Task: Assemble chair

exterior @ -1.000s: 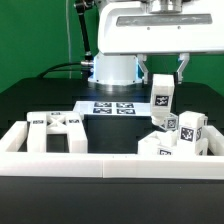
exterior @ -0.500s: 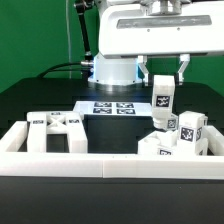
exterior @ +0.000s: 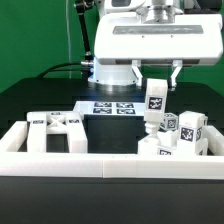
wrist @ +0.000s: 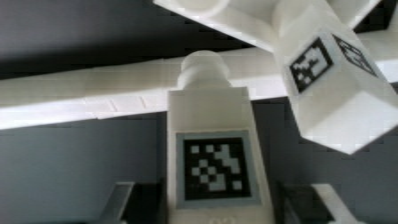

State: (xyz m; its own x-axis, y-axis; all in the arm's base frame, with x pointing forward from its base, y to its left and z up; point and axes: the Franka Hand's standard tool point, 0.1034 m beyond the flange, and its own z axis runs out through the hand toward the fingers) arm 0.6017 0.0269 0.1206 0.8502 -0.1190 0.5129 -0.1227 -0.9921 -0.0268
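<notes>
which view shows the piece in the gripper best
The exterior view: the whole piece shows, upright in the gripper. The wrist view shows its tagged face and rounded knob end close up, with the near end cut off by the frame.

- The arm (exterior: 112, 68): you see a rounded, glossy white shell that picks up a pale bluish tint low down, with no printing visible on it.
- The gripper (exterior: 158, 84): your broadest part, a boxy white housing with softened corners and a faint grey band across its front.
- The collar (exterior: 155, 10): a short dark grey and silver section directly above the housing.
- The fingers (exterior: 178, 72): two slim pale silver bars under the housing. In your wrist view the fingertips (wrist: 125, 205) appear as grey, vertically ribbed strips.
- The cables (exterior: 68, 68): thin black leads curve away beside the arm's lower part.
</notes>
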